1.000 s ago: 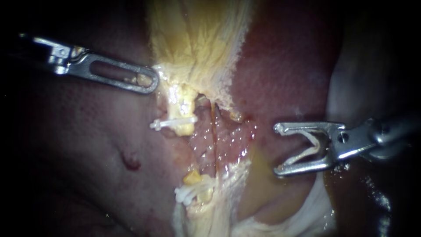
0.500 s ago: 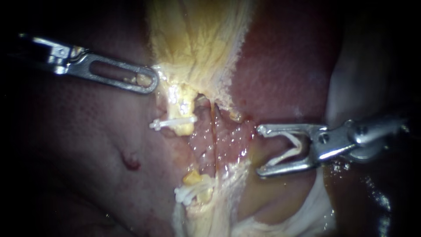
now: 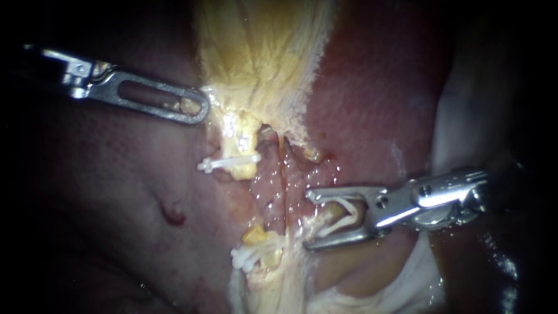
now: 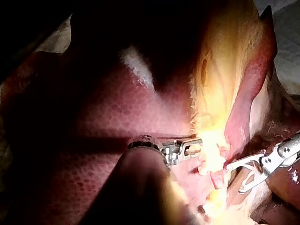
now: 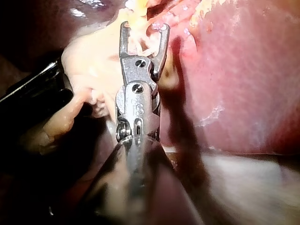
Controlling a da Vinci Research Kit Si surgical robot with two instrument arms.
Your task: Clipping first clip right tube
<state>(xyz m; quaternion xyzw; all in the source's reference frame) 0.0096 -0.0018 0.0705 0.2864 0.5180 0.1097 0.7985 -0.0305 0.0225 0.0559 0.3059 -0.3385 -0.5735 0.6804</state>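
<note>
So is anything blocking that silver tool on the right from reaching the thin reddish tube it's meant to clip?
Nothing visible does. The right instrument, carrying a white plastic clip, is just beside the thin reddish right tube. Only a narrow strip of wet pink tissue lies between them.

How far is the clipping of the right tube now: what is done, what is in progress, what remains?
Done: the left tube already bears an upper clip and lower clips; the right tube carries none. In hand: the right instrument holds an open clip between its wide-apart jaws, tips just short of that tube. Left: pass the jaws around the right tube and close the clip.
</note>
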